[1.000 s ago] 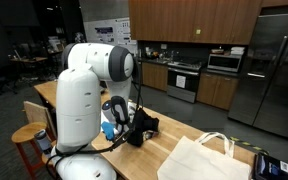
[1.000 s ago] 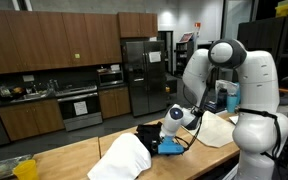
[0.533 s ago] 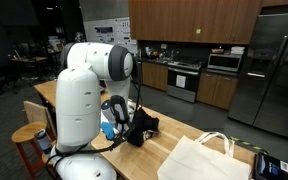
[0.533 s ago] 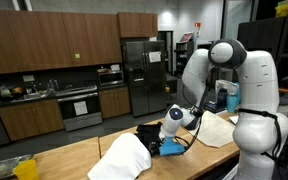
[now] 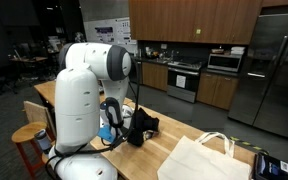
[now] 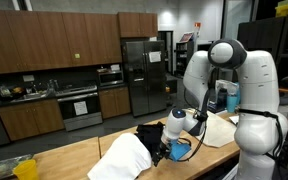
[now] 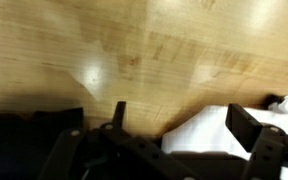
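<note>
Wrist view: open fingers [image 7: 249,130] over the wooden desk [image 7: 134,50].
They grip nothing; a black cloth [image 7: 24,145] lies below them, a white item [image 7: 209,135] just beside it.

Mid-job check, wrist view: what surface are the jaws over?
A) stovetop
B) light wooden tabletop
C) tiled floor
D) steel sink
B: pale wood grain of the tabletop fills the view past the open jaws, with black fabric and white cloth at the lower edge.
</note>
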Controlling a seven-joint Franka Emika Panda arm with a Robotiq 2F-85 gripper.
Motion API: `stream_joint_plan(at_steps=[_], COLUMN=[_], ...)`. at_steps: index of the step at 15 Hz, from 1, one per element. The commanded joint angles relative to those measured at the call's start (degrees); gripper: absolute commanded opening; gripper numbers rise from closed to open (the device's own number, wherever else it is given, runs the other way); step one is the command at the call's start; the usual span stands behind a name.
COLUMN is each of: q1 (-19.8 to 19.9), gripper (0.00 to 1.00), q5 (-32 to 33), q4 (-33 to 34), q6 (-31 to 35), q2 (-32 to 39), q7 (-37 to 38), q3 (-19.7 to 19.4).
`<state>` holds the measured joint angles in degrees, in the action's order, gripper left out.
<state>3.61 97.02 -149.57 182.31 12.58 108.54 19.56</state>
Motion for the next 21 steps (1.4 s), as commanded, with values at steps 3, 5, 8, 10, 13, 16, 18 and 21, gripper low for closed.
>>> stream_joint_plan(at_steps=[3,5,8,10,13,16,18,21], q1=[-0.53,-0.53,-0.53,-1.27,-2.06,-3.47,-4.8,-4.5], gripper=[1.0,1.0,1.0,1.0,1.0,1.0,1.0,1.0], q5=[-1.71,-2.09,-2.09,1.07,3.89,5.66,6.18,5.62], q4=[-2.69,-3.99,-4.08,-4.4,-6.42,-8.66,-9.29,-8.05], q6=[2.42,2.48,2.58,3.21,4.07,4.33,4.26,3.92], q2=[0.31,0.88,1.24,2.22,2.44,3.74,4.49,3.28], q7=[-11.2,-14.99,-16.02,-21.21,-28.07,-35.74,-41.43,-42.89], q3=[-0.85,-1.15,-1.25,-1.08,-1.99,-3.63,-4.9,-4.2])
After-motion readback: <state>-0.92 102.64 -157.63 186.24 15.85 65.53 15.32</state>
